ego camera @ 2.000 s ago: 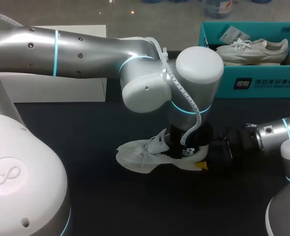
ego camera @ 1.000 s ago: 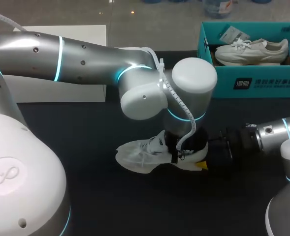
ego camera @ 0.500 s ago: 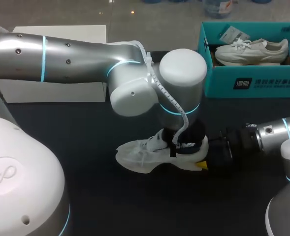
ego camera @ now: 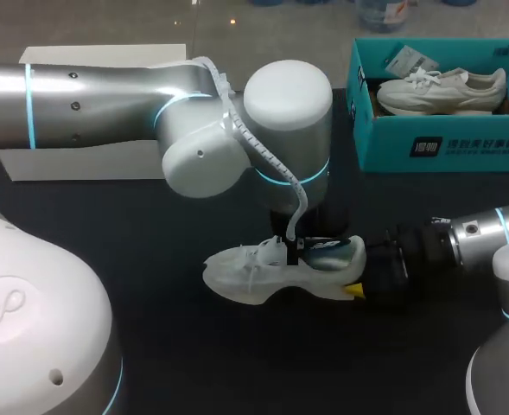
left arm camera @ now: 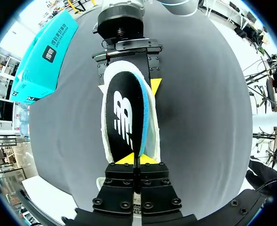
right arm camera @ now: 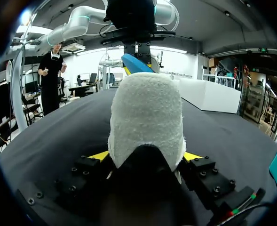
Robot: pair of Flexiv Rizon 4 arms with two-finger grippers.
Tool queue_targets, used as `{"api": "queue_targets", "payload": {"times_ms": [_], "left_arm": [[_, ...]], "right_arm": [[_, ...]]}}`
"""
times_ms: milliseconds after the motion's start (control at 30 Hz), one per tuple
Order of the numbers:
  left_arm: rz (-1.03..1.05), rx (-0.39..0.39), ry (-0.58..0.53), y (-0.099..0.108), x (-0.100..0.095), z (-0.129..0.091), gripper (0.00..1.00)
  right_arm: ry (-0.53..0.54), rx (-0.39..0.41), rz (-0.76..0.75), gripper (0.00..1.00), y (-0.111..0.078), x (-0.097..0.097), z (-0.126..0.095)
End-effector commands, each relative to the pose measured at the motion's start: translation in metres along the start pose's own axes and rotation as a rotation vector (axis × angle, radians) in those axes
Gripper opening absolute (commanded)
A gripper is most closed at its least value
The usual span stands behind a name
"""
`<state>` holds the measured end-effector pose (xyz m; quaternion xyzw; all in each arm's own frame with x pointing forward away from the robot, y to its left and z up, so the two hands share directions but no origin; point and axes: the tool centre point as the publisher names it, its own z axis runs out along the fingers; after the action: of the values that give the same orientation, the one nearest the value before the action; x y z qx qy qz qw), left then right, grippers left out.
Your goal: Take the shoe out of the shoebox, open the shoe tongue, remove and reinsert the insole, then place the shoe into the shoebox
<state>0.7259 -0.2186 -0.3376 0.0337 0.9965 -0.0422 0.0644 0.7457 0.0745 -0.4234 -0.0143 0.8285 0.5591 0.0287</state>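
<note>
left pincer (left arm camera: pixel 136 159) tips together, pinched on the end of the black insole (left arm camera: pixel 124 115). insole had a blue edge, sat tilted, partly up out of the white shoe (ego camera: pixel 245 275), its far end raised above the heel rim. left arm (ego camera: pixel 107 95) came in over the shoe from above, wrist right over the shoe opening.

right pincer (right arm camera: pixel 145 157) clamped on the shoe heel, one yellow tip on each side, coming in low along the surface (ego camera: pixel 194 363) from the right. shoe was on the dark surface near the middle, toe pointing left, heel toward the right arm, laces up.

teal shoebox (ego camera: pixel 444 147) at the far right corner, well apart from the held shoe, open, with a second shoe (ego camera: pixel 444 86) lying inside. white box (ego camera: pixel 98 160) at the far left, behind the left arm.
</note>
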Motion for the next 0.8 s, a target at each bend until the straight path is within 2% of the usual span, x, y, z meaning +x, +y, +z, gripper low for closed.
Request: {"api": "queue_targets", "payload": {"times_ms": [33,267,567,600,667,800], "left_arm": [[0.003,0.020,-0.004,0.007,0.006,-0.008,0.00],[0.017,0.029,-0.011,-0.004,0.016,-0.012,0.00],[-0.007,0.028,-0.009,-0.018,0.014,-0.010,0.00],[-0.007,0.027,-0.011,-0.019,0.014,-0.009,0.01],[-0.009,0.027,-0.012,-0.021,0.014,-0.010,0.13],[-0.012,0.026,-0.015,-0.025,0.013,-0.010,0.15]], "right_arm": [[0.001,0.004,0.001,0.00,-0.002,0.000,0.003],[0.001,0.004,0.001,0.00,-0.002,0.000,0.003],[0.001,0.004,0.001,0.00,-0.002,0.000,0.003],[0.001,0.004,0.001,0.00,-0.002,0.000,0.003],[0.001,0.004,0.001,0.00,-0.002,0.000,0.003],[0.001,0.004,0.001,0.00,-0.002,0.000,0.003]]}}
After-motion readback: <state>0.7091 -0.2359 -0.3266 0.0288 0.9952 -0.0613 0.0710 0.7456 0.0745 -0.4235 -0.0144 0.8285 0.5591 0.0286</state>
